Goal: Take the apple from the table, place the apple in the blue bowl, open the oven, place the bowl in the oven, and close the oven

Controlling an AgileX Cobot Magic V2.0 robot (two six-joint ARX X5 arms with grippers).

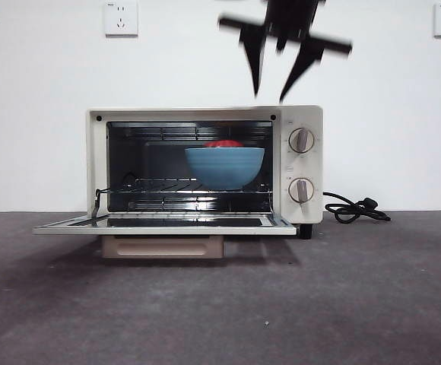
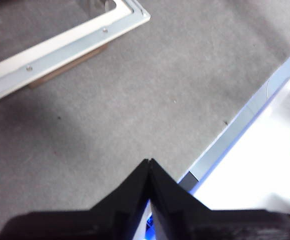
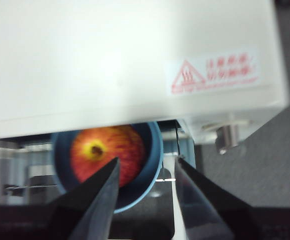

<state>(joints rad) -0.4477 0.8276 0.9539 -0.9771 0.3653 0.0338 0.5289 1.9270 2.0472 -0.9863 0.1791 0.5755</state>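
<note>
The cream oven point(image 1: 205, 114) stands on the grey table point(image 1: 342, 304) with its door point(image 1: 163, 223) folded down flat. Inside, the blue bowl point(image 1: 224, 167) rests on the wire rack with the red apple point(image 1: 224, 144) showing just over its rim. My right gripper point(image 1: 270, 95) hangs open above the oven's top. In the right wrist view I look down past the oven's top point(image 3: 110, 60) at the apple point(image 3: 107, 152) lying in the bowl point(image 3: 155, 150), with my gripper point(image 3: 147, 165) open over it. My left gripper point(image 2: 149, 162) is shut and empty above the table point(image 2: 135, 100), near the door's corner point(image 2: 135, 15).
A black power cord point(image 1: 355, 208) lies coiled to the right of the oven. Two knobs point(image 1: 302, 140) sit on the oven's right panel. Wall sockets point(image 1: 121, 18) are on the white wall behind. A white surface point(image 2: 255, 170) borders the table's edge in the left wrist view.
</note>
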